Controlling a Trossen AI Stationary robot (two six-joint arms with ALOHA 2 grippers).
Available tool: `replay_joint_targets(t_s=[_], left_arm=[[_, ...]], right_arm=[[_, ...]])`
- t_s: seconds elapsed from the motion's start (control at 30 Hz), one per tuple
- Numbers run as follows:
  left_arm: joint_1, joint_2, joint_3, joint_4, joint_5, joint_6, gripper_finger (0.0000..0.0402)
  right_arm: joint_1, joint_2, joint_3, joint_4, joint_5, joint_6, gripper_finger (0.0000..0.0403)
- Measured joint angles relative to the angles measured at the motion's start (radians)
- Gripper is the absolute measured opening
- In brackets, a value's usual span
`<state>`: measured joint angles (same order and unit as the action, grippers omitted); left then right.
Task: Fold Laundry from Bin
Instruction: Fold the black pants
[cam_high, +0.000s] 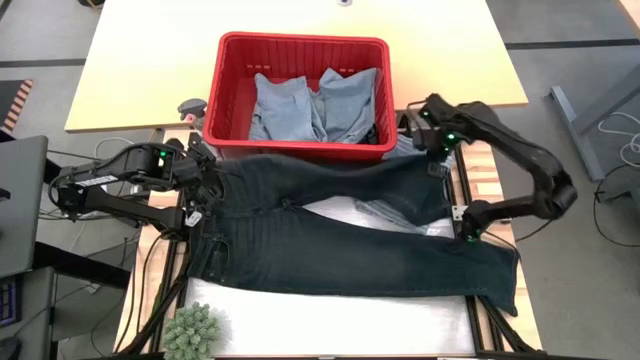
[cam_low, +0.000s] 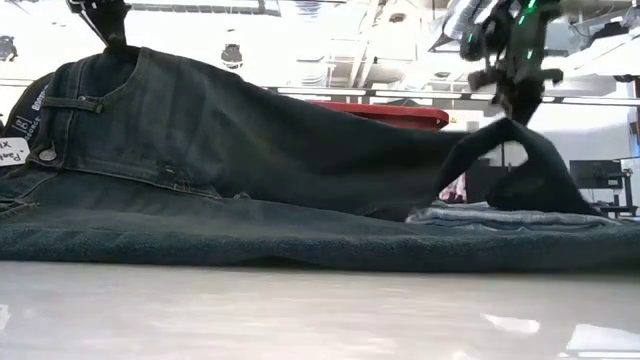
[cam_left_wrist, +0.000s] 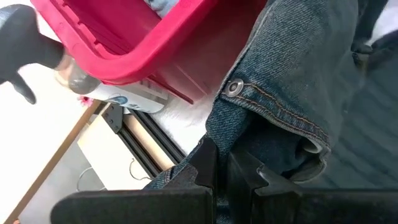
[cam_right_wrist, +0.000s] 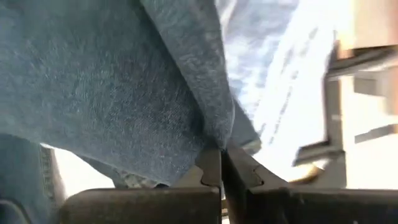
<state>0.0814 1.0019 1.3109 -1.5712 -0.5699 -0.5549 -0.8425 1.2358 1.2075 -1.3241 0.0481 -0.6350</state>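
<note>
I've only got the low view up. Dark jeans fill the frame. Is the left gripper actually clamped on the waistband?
Observer: Yes. In the left wrist view the left gripper is shut on the jeans, pinching the waistband edge beside the metal button.
Operator: And the right one?
Observer: The right gripper is shut on a fold of the same jeans, at the far leg near the bin's right corner.
Operator: Anything left in the bin?
Observer: The high view shows light blue garments bunched inside the red bin.
Operator: Anything under the jeans?
Observer: A striped grey-blue garment shows between the two legs.
</note>
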Motion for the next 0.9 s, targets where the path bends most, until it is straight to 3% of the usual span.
replay_joint_targets(t_s=[0.17, 0.37, 0.63, 0.9], left_arm=[[-0.006, 0.001, 0.007, -0.001, 0.061, 0.002, 0.0], [-0.037, 0.001, 0.101, 0.008, 0.03, -0.002, 0.0], [-0.056, 0.007, 0.087, -0.005, 0.025, 0.016, 0.0], [-0.164, 0.028, -0.021, 0.0, 0.034, -0.056, 0.0]], right_arm=[[0.081, -0.121, 0.065, -0.105, 0.117, 0.117, 0.0021], [0.235, -0.207, 0.071, -0.244, 0.428, 0.311, 0.0021], [0.451, -0.268, 0.071, -0.251, 0.439, 0.599, 0.0021], [0.728, -0.208, 0.071, -0.249, 0.427, 0.819, 0.0021]])
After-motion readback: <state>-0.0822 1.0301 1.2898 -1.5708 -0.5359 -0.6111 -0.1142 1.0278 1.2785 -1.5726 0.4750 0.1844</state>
